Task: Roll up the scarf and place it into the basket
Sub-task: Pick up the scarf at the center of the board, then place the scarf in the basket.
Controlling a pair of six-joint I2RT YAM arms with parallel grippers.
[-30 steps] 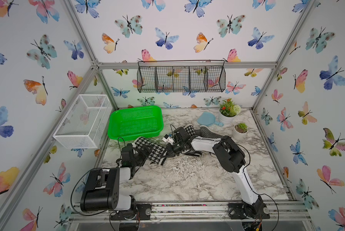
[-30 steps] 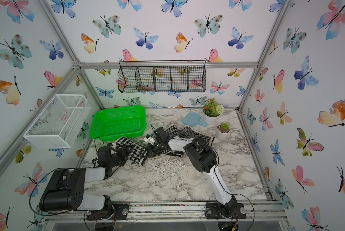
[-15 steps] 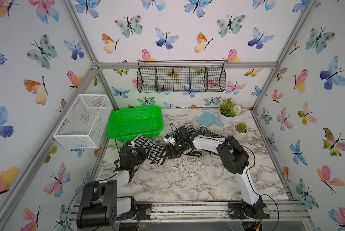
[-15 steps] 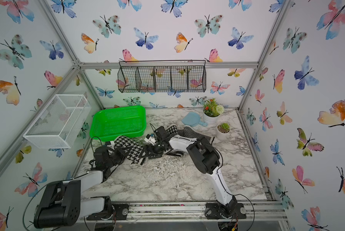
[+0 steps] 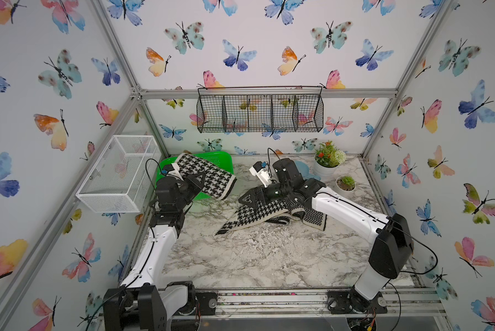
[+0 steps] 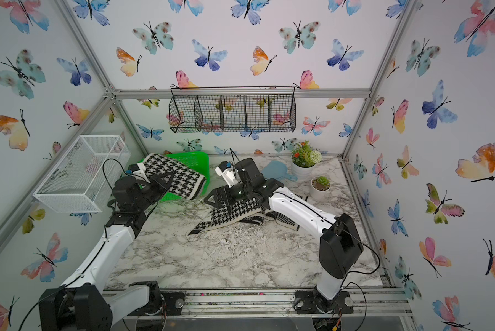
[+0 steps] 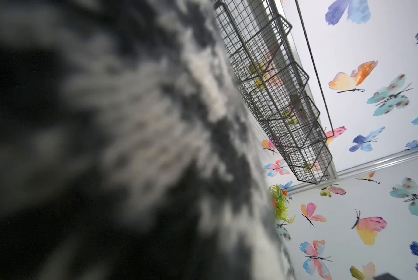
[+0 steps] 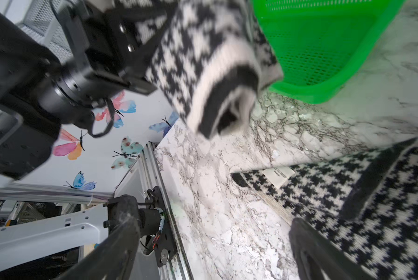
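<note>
Carrying the roll: the step in hand looks like the transfer. The rolled scarf is off the table and raised over the basket.
Left gripper: clenched on the rolled scarf, gripping it partway along its length. This arm's wrist view is filled with blurred black-and-white knit, so the pads cannot be made out there.
Rolled scarf: a houndstooth bundle lying slantwise above the basket in both top views. One end is over the basket's inside, and the other reaches past the rim toward the middle of the table.
Basket: green, at the back left of the table and partly hidden by the bundle.
Right gripper: released, with its jaws wide apart and nothing between them, well above the flat cloth.
Flat cloth: houndstooth and chevron knit spread on the table under the right arm, with a white label on it. No fabric is seen joining it to the bundle, and whether it belongs to the same scarf cannot be told.
Next move: probably shifting the bundle further inward so both ends clear the rim. It should then be lowered before the grip loosens, so the coil does not spring open or tip out.
</note>
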